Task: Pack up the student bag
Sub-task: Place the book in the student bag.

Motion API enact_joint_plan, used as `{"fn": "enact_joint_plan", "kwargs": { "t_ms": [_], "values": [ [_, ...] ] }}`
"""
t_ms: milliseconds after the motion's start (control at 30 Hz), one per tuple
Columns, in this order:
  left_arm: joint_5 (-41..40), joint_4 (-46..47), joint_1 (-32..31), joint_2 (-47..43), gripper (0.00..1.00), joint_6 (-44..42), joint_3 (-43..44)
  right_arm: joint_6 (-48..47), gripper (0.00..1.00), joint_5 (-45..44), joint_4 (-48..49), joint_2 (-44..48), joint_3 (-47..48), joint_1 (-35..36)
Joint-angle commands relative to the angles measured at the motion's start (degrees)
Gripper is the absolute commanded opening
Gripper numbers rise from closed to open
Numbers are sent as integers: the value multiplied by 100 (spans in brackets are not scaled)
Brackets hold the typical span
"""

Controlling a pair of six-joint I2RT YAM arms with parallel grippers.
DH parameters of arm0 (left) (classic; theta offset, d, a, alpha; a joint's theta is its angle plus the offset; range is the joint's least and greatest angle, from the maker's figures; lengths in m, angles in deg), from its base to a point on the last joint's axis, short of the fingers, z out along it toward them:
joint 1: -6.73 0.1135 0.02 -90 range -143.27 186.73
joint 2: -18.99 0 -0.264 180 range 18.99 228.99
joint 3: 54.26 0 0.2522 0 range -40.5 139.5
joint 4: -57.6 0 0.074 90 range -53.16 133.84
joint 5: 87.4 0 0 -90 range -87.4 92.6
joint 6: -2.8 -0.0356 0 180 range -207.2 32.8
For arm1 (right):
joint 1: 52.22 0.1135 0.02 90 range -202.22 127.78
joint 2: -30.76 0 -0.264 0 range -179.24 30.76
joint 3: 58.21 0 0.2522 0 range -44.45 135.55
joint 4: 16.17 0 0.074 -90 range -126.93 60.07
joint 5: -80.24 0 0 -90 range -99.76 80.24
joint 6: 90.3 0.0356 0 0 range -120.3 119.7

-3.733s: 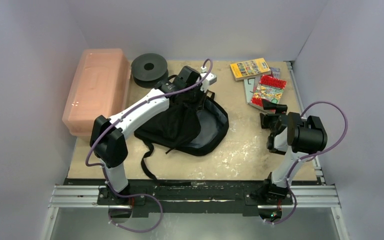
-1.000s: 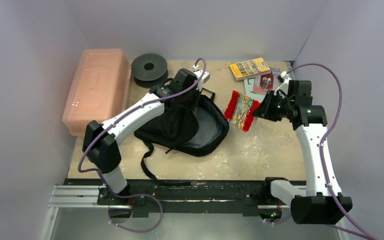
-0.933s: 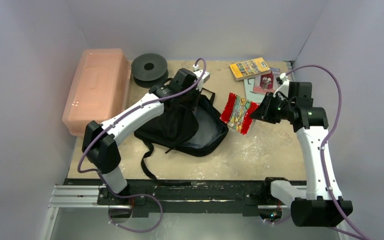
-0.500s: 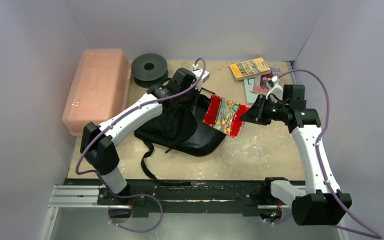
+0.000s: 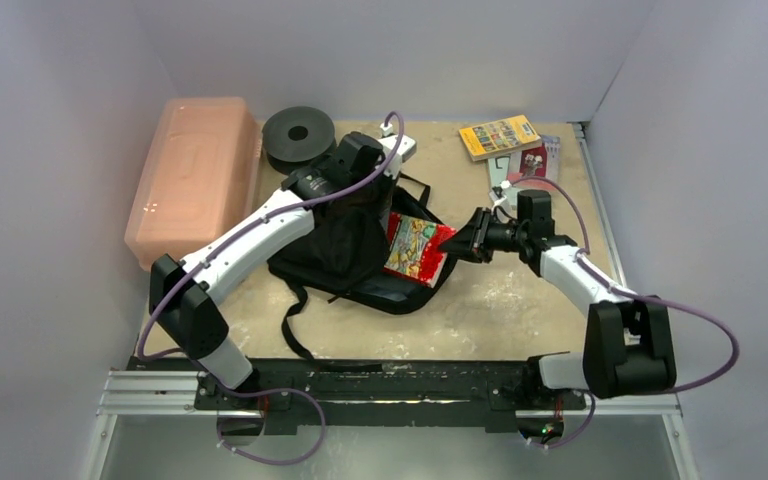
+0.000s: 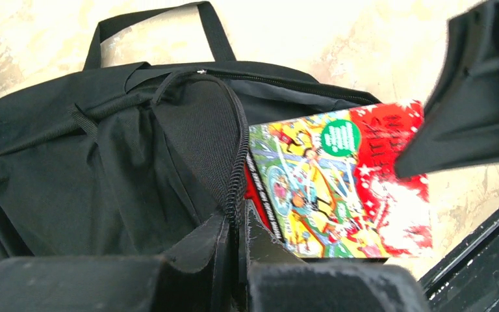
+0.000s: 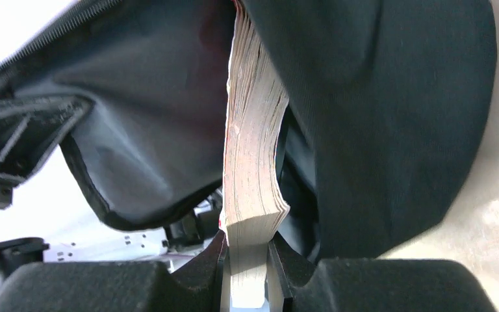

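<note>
Table (image 5: 500,300): bag (image 5: 345,250) at centre, book (image 5: 412,248) partly in its mouth.
Black bag lies open toward the right. The red-edged book is tilted into the opening (pages end-on in the right wrist view). Left gripper (image 6: 237,224) is pinched tight on the bag's zip edge (image 6: 237,172); right gripper (image 7: 247,260) is clamped on the book.

There was one black bag (image 5: 345,250), one pink box (image 5: 195,175) and one round black spool (image 5: 298,132). There were four books: one red picture book (image 5: 412,248), one yellow book (image 5: 499,136), one thin dark red book (image 5: 532,160) and one thin grey one (image 5: 501,172). There were two robot arms, the left arm (image 5: 260,225) and the right arm (image 5: 575,275).
</note>
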Motion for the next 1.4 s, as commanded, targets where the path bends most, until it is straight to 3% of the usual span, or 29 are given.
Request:
{"fn": "enact_joint_plan", "kwargs": {
  "t_ms": [0, 300, 533, 667, 767, 1000, 1133, 1300, 1367],
  "values": [
    [127, 426, 31, -520, 0, -236, 218, 1045, 0, 787, 2247, -310, 78, -2],
    [119, 390, 36, -634, 0, -259, 319, 2151, 0, 537, 3925, -1220, 99, 416],
    [291, 432, 31, -547, 0, -53, 385, 2834, 0, -40, 5228, -2540, 644, 1100],
    [507, 431, 28, -448, 0, 11, 351, 3487, 0, -397, 6718, -3425, 988, 1371],
    [570, 371, 30, -467, 0, -49, 282, 3555, 0, -461, 7130, -4020, 1396, 1519],
    [710, 509, 28, -498, 0, -141, 43, 2012, 0, -999, 4914, -4111, 2214, 1642],
    [723, 517, 25, -505, 0, -97, -25, 928, 18, -1464, 3176, -3992, 2695, 1642],
    [452, 544, 28, -561, 0, -130, -124, -119, 29, -2013, 1613, -3873, 3153, 1646],
    [335, 596, 28, -605, 0, -147, -185, -270, 31, -1969, 1453, -3825, 3142, 1638]
  ]
}}
